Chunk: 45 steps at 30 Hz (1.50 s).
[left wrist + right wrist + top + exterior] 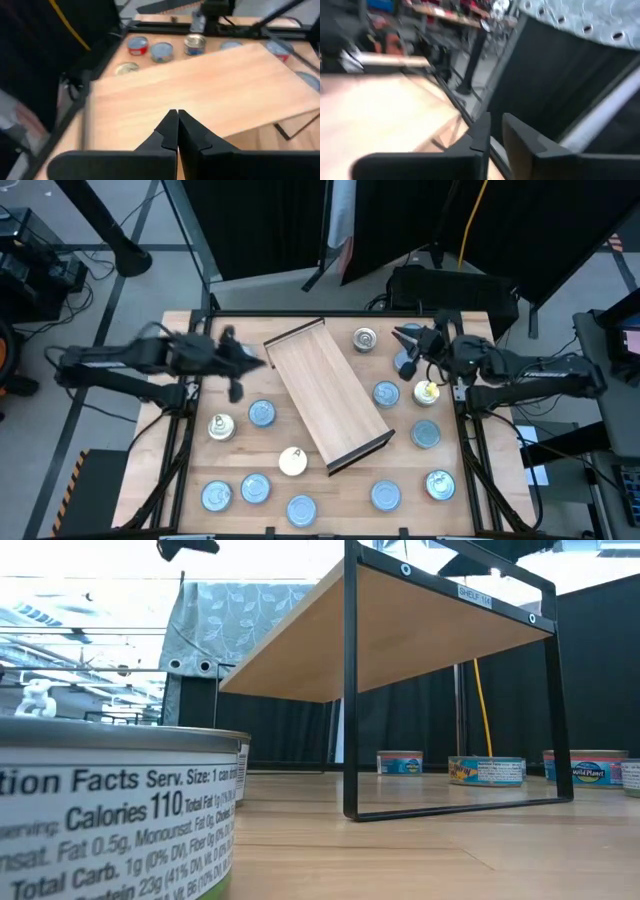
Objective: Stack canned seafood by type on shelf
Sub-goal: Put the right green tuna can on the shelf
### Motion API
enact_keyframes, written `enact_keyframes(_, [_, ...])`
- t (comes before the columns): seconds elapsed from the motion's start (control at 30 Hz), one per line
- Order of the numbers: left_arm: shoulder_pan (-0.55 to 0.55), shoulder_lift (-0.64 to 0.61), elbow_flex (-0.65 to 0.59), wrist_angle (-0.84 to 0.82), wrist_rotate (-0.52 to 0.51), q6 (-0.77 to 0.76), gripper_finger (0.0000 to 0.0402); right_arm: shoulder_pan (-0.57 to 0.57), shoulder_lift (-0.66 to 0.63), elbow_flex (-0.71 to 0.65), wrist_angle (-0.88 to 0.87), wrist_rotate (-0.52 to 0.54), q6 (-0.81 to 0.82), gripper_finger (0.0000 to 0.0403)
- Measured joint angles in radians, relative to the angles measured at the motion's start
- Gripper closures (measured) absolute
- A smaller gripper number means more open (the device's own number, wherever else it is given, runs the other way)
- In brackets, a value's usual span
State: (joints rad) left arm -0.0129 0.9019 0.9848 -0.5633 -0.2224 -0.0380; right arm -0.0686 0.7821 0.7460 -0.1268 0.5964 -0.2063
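Observation:
The shelf (328, 395) is a long light-wood board on dark metal legs (350, 740), standing slantwise in the middle of the table. Several round flat tins of canned seafood lie on the table around it, mostly blue-topped (261, 413) (386, 393), with a few silver ones (365, 338) and a cream one (292, 461). My left gripper (260, 362) is shut and hangs above the shelf's left edge, its fingers (170, 131) empty over the board (210, 85). My right gripper (402, 337) hovers off the shelf's far right; its fingers (482, 132) stand a narrow gap apart and hold nothing.
Tins line the near edge (301, 508) (440, 483) and the right side (425, 433). One tin (110, 810) stands right in front of the low camera, and others (487, 770) show beyond the shelf's legs. A dark frame runs around the tabletop (470, 440).

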Motion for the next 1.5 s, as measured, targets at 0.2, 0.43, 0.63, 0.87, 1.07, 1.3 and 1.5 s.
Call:
enact_keyframes(0.2, [0.005, -0.043, -0.183, 0.298, -0.017, -0.005, 0.0400, -0.105, 0.004, 0.000, -0.145, -0.067, 0.105, 0.0399])
enact_keyframes(0.43, [0.006, -0.129, -0.162, 0.327, -0.018, 0.073, 0.0400, -0.253, 0.032, 0.041, -0.365, -0.204, 0.390, 0.0402])
enact_keyframes(0.63, [0.006, -0.170, -0.162, 0.350, -0.068, 0.099, 0.0400, -0.334, 0.160, 0.147, -0.704, -0.203, 0.633, 0.0403])
enact_keyframes(0.87, [0.006, -0.174, -0.162, 0.345, -0.070, 0.114, 0.0400, -0.316, 0.266, 0.220, -0.869, -0.212, 0.723, 0.0403])
enact_keyframes(1.07, [0.006, -0.173, -0.162, 0.342, -0.071, 0.174, 0.0400, -0.304, 0.373, 0.241, -1.018, -0.362, 0.749, 0.0403])
enact_keyframes(1.3, [0.006, -0.173, -0.162, 0.336, -0.071, 0.183, 0.0400, -0.262, 0.378, 0.195, -1.007, -0.376, 0.869, 0.0402])
enact_keyframes(1.5, [0.006, -0.173, -0.162, 0.352, -0.079, 0.177, 0.0400, -0.265, 0.378, 0.101, -0.962, -0.397, 0.930, 0.0402])
